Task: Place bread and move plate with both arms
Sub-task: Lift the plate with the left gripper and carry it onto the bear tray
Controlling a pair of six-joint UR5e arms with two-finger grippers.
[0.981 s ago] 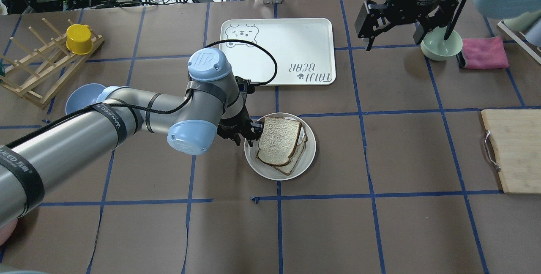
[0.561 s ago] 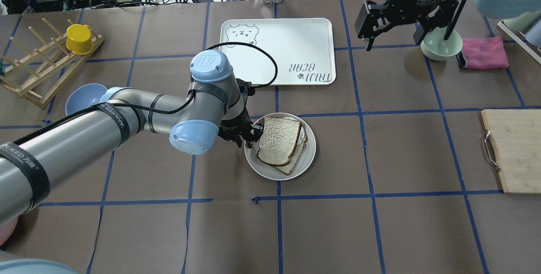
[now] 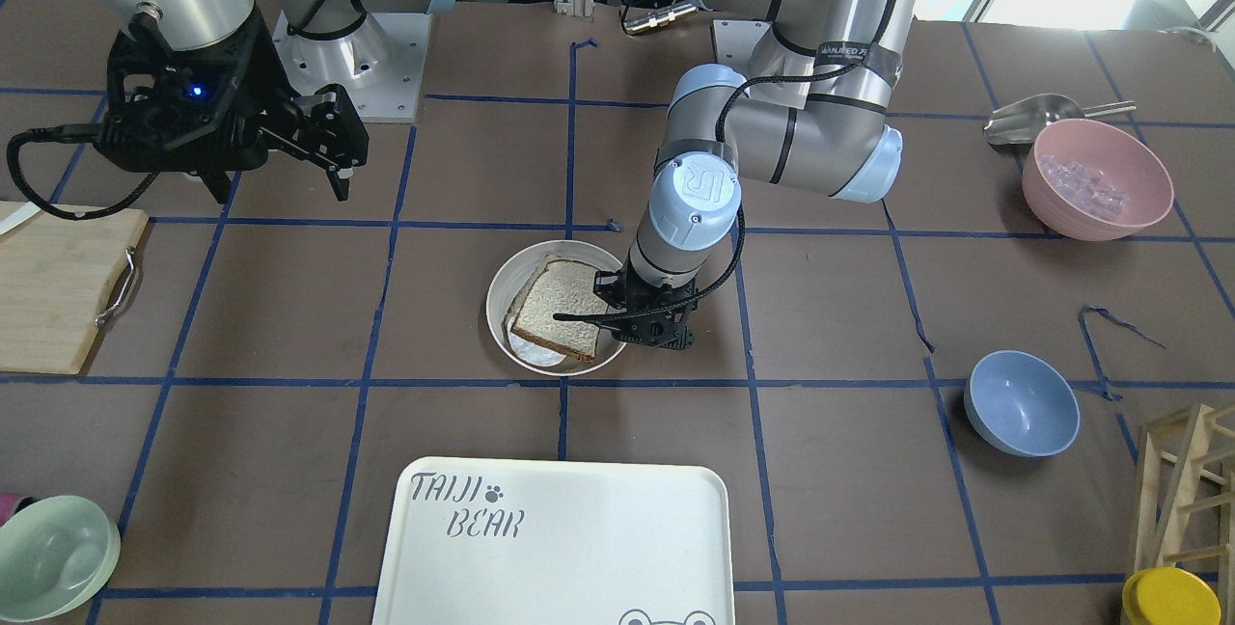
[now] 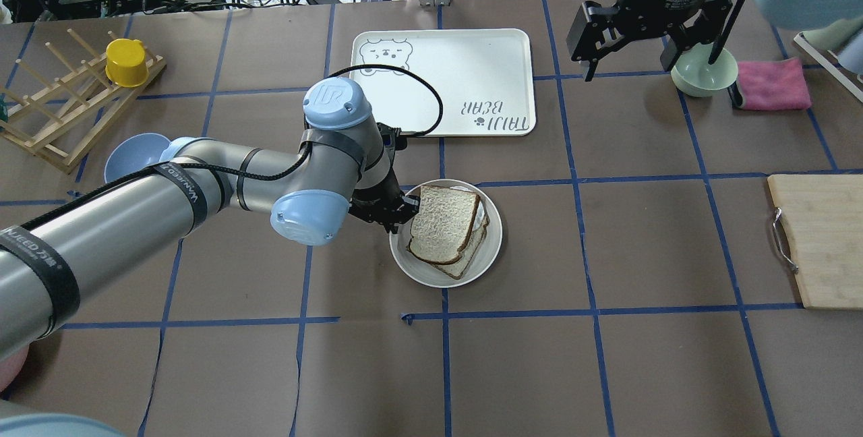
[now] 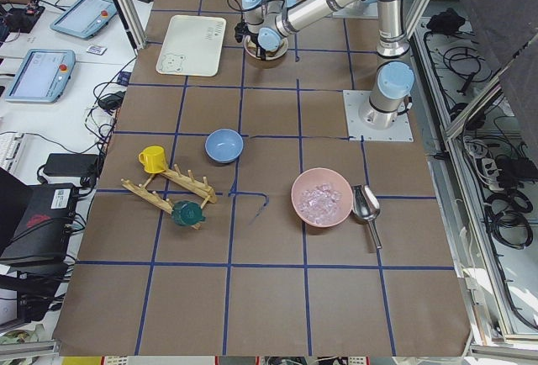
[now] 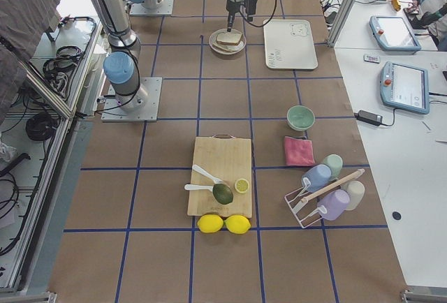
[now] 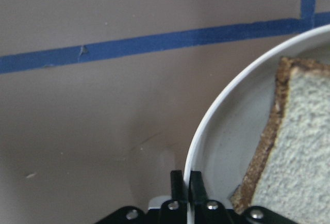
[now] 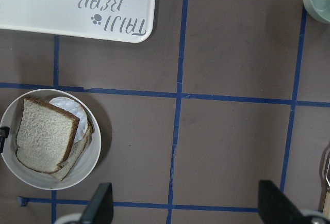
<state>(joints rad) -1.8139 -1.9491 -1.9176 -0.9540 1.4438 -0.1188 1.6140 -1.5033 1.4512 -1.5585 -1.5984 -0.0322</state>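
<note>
Overhead view: we see the left tool point(image 4: 403, 211) low at the edge of the round cream-white shallow plate point(image 4: 425, 268) on the robot's left side. The plate sits on the brown paper-covered surface point(image 4: 607, 369), near the rectangular white "TAIJI BEAR" tray point(image 4: 445, 79). The squarish pale speckled bread slice with dark crust point(image 4: 443, 221) lies on the plate, askew over a second similar slice point(image 4: 472, 256).
Step in hand: we judge the bread placed and the plate move just starting.
Front-facing view: the right tool point(image 3: 275, 183) hangs well apart from the plate, spread wide and holding nothing. The next move, as we read it, leaves it parked there, with the left tool alone on the plate.
Left wrist view: the left tool's black fingers point(image 7: 178, 185) are pressed together on the plate's raised rim, one outside and one inside. The bread's crust corner lies just beside the inner finger.
Right wrist view: we look down on the plate from afar. A white fried egg point(image 8: 66, 108) peeks out between the slices.
Side views: these are too small for us to judge either tool. They show the plate near the tray.
</note>
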